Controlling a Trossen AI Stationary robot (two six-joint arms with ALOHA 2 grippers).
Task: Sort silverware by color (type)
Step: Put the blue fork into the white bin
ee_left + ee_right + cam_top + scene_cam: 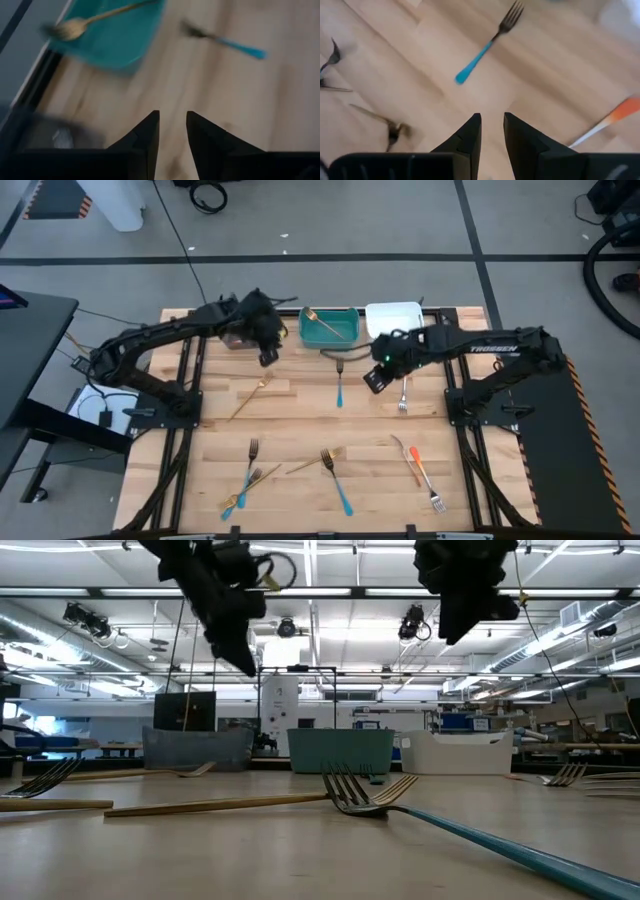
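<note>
While both arms hover raised, left fingers (172, 135) and right fingers (491, 135) stand slightly apart, empty.

Two dark, matte six-joint arms are seen, white TROSSEN lettering being borne on the right arm (500, 350), a green light on its wrist, and tapered black fingers (147, 137) on each gripper.

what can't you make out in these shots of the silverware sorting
- Inside of the grey bin: high view, covered by the left arm.
- Inside of the white bin: low view, walls hide it; washed out from above.
- Gold fork in the teal bin: left wrist view, blurred.
- Crossed forks, bottom left: high view, too small to separate.
</note>
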